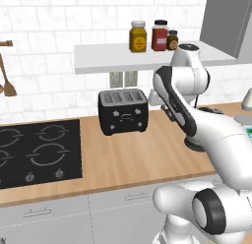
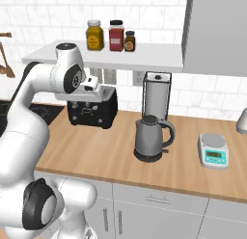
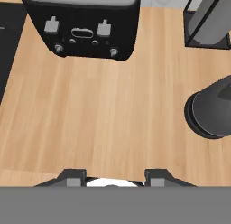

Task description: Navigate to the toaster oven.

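From my remote seat, the arm hangs folded above a wooden worktop (image 1: 128, 154), its tool (image 3: 115, 175) pointing down at bare wood with the two tips spread apart and nothing between them. A black four-slot toaster (image 1: 122, 110) stands against the tiled wall, just right of a black cooktop (image 1: 39, 152). To its right I see a grey kettle (image 2: 152, 138) in front of a tall dark-framed appliance (image 2: 157, 96), and further right a small kitchen scale (image 2: 213, 150). Three jars (image 2: 110, 35) line the white shelf (image 2: 106, 55) above. I cannot find the toaster oven in any of my views from this position.
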### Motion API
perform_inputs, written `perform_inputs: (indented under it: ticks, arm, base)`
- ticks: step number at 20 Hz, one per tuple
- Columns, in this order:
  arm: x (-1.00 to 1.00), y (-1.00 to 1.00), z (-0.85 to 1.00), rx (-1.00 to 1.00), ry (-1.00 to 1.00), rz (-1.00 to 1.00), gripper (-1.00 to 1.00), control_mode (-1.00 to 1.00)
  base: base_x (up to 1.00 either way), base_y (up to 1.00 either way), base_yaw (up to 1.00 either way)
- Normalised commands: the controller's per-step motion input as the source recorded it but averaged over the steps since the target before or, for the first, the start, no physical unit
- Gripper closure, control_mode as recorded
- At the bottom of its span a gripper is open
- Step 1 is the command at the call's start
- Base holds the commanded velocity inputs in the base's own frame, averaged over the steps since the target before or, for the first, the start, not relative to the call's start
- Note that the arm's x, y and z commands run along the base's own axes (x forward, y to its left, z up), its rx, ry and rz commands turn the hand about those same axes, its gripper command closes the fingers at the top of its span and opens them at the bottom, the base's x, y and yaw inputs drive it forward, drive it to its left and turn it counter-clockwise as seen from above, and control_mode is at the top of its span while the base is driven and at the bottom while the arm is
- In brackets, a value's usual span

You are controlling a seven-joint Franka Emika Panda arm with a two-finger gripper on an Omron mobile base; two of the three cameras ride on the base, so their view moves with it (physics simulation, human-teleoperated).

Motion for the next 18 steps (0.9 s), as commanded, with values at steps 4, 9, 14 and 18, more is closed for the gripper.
perform_inputs:
  ticks: [4,9,14,18]
  arm:
    - [-0.18,0.00,-0.01,0.00,0.00,0.00,-1.00,-1.00]
    - [-0.53,-0.03,-0.25,0.00,0.00,0.00,-1.00,-1.00]
    - [-0.50,0.00,-0.46,-0.01,0.00,0.00,-1.00,-1.00]
    - [-0.25,0.00,-0.40,-0.02,0.00,0.00,-1.00,1.00]
  base:
    - [0.00,0.00,0.00]
    - [0.00,0.00,0.00]
    - [0.00,0.00,0.00]
    - [-0.06,0.00,0.00]
